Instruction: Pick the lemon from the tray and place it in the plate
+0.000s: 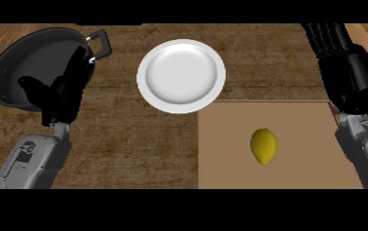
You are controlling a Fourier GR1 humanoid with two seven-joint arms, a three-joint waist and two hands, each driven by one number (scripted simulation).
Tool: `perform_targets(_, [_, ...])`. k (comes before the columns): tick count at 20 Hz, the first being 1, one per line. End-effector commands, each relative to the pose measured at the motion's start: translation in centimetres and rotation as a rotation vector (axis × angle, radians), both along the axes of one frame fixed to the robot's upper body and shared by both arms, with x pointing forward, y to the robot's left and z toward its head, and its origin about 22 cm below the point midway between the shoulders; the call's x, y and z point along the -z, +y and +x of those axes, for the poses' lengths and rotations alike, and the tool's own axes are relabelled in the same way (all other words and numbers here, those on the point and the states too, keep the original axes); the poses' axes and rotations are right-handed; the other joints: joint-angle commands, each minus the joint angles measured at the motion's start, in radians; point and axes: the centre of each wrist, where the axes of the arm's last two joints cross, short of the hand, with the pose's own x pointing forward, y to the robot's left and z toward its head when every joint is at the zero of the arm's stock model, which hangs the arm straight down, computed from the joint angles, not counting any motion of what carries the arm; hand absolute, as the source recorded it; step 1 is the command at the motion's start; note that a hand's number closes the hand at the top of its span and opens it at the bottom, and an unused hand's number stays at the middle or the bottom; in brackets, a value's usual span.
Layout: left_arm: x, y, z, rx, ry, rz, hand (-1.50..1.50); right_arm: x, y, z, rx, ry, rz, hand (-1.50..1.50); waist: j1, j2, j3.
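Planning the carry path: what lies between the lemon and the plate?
In the head view, only bare tray surface separates the lemon from the white plate, whose lower rim reaches the tray's top-left corner. Nothing else lies between.

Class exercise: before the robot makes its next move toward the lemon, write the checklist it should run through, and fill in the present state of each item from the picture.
1. Lemon lies on the tray, nothing covering it: ok.
2. Plate has nothing on it, ready to receive: ok.
3. Right hand open, fingers straight, holding nothing: ok.
4. Right hand over the lemon: not ok; it shows at the view's right edge, beyond the tray.
5. Left hand away from tray and plate: ok; it rests open in front of the pan.
6. Way from lemon to plate free of things: ok, as far as this view shows.
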Motion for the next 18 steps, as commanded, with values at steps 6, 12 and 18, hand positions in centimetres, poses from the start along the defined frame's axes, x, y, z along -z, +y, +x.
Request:
perform_targets(6, [-7.3,0.5,1.6,0.159,-0.248,0.204,0.00,5.9,12.4,1.7,-0.007,0.145,-0.050,1.50,0.059,0.005,-0.010])
perform_targets(12, [-4.7,0.9,0.2,0.185,-0.164,0.160,0.00,14.6,9.8,-0.8,0.482,0.336,-0.330,-1.50,0.037,-0.007,-0.012])
perform_targets(18, [-4.3,1.1,-0.5,0.161,-0.186,0.165,0.00,16.9,16.4,-3.7,0.608,0.130,-0.120,-1.50,0.009,-0.003,-0.009])
